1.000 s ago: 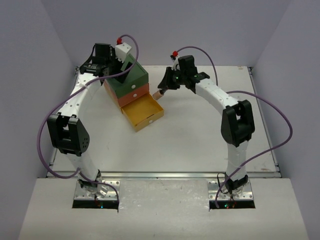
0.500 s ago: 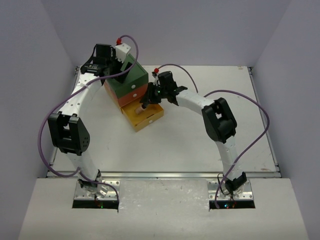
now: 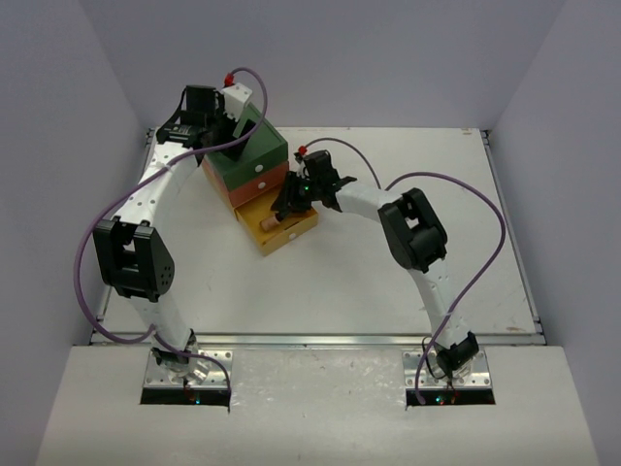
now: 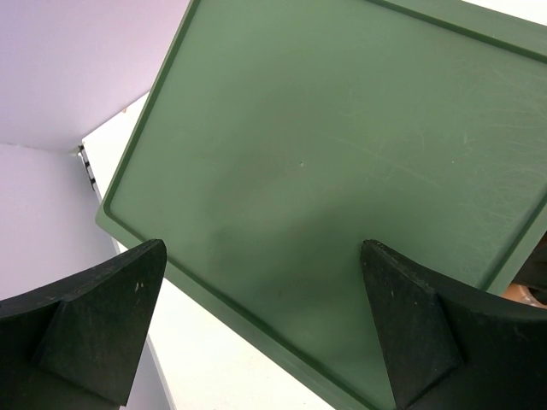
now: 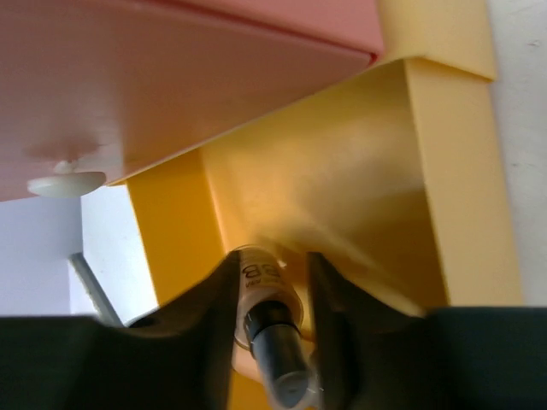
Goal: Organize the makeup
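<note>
Top view: a drawer chest stands at the 11 o'clock part of the table, its yellow drawer pulled out toward 5 o'clock. The right gripper reaches into this drawer. Right wrist view: a slim tube with a dark cap lies inside the yellow drawer, cap toward 6 o'clock, below the orange drawer and its white knob. The fingers closely flank the tube; whether they clamp it cannot be told. Left wrist view: the left gripper hangs over the chest's green top, fingers spread wide, holding nothing.
</note>
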Robot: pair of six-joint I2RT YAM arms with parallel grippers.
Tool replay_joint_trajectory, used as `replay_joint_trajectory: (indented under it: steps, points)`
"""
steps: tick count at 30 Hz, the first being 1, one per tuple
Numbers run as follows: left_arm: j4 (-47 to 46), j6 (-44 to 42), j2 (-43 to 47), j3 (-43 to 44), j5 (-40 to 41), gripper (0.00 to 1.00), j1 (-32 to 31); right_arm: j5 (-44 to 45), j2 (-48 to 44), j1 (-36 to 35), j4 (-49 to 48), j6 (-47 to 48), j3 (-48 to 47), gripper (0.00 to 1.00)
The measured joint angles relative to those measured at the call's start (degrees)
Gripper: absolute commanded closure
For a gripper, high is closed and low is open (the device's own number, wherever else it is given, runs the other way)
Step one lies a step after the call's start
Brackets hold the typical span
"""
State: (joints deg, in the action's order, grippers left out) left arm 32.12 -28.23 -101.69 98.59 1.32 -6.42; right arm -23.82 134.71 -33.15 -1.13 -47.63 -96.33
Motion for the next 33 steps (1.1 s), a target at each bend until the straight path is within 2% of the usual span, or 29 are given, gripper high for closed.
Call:
replay_joint_trajectory:
  steps: [8, 16, 22, 27, 33]
  points:
    - [-0.3, 0.0, 0.0, -0.1, 0.6, 0.03, 0.0, 2.0, 0.1, 0.0, 3.4, 3.8, -3.3, 0.41]
    - [-2.3, 0.0, 0.0, -1.0, 0.8, 0.03, 0.2, 4.3, -1.2, 0.0, 7.8, 10.0, -5.3, 0.4]
    - [-2.3, 0.0, 0.0, -1.0, 0.9, 0.03, 0.2, 5.4, -7.0, 0.0, 11.0, 15.0, -4.3, 0.43]
    - [-2.4, 0.1, 0.0, -1.0, 1.0, 0.03, 0.2, 5.8, -18.7, 0.0, 10.8, 16.8, 5.2, 0.45]
    - [-3.1, 1.1, -1.4, 0.2, 1.5, 0.03, 0.4, 9.0, -32.0, -1.0, 6.3, 16.6, 24.2, 0.47]
